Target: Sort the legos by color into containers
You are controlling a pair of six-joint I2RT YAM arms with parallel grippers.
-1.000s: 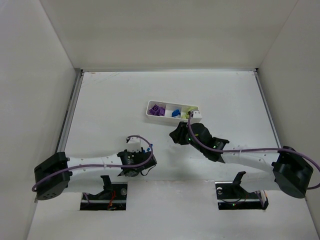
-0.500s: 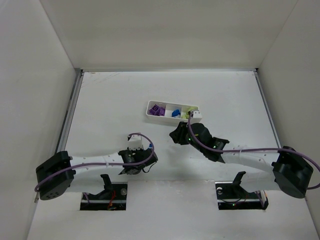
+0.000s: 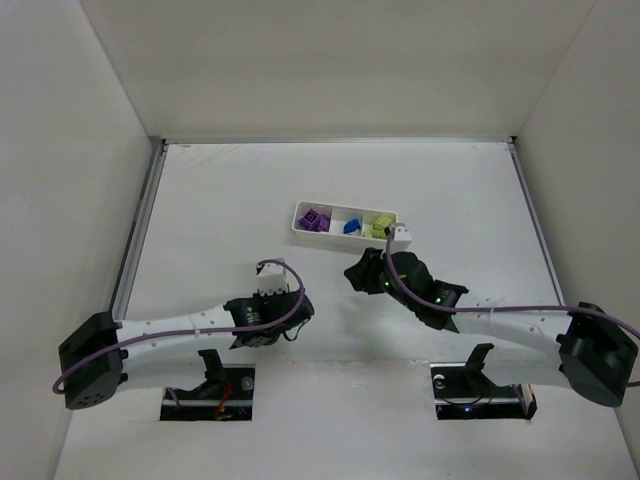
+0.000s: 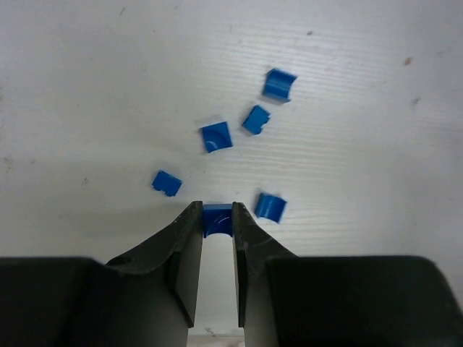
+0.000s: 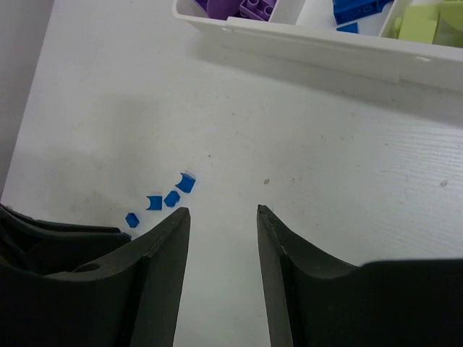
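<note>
Left wrist: brick [image 4: 217,220] between pincer [image 4: 215,210] tips.

White walls [image 3: 330,60] enclose a white table [image 3: 220,200], seemingly edged with metal rails [image 3: 140,225]

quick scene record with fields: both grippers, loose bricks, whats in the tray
left gripper: shut on a blue brick
right gripper: open, empty, short of the tray
loose blue bricks: five on the table ahead of the left gripper
tray contents, top view: purple bricks left, sorted blue bricks middle, yellow-green bricks right
</note>
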